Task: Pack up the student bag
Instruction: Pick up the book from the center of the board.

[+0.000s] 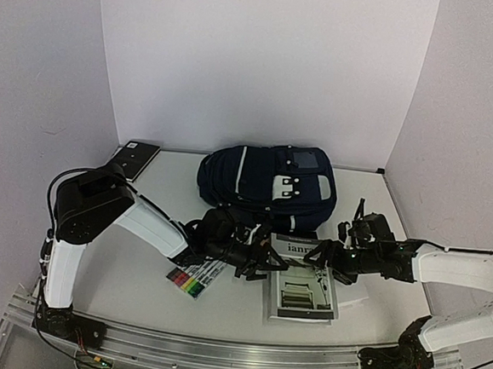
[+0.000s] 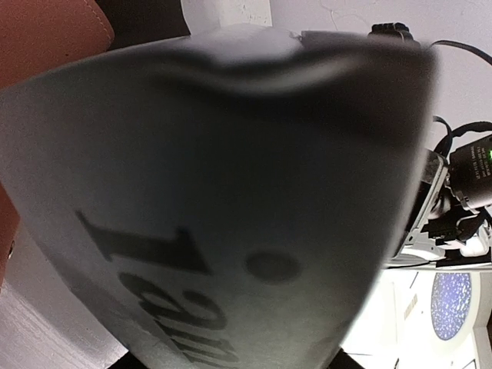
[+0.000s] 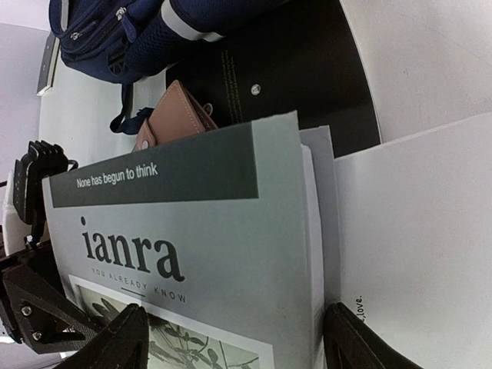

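The student bag point(image 1: 268, 182), navy with white stripes, lies at the back centre of the table, and its side point(image 3: 115, 31) also shows in the right wrist view. In front of it lies a grey book titled "ianra" point(image 1: 301, 283). My left gripper point(image 1: 253, 260) is at the book's left edge. The blurred cover point(image 2: 231, 200) fills the left wrist view and hides the fingers. My right gripper point(image 3: 237, 311) stands open at the book's point(image 3: 192, 231) far right corner, one finger over the cover and the other against the page edge.
A brown wallet point(image 3: 177, 115) and a black folder point(image 3: 300, 69) lie between the book and the bag. A white book lies under the book's right side. A marker pack point(image 1: 195, 279) sits left of the book, and a black pad point(image 1: 136, 157) at the back left.
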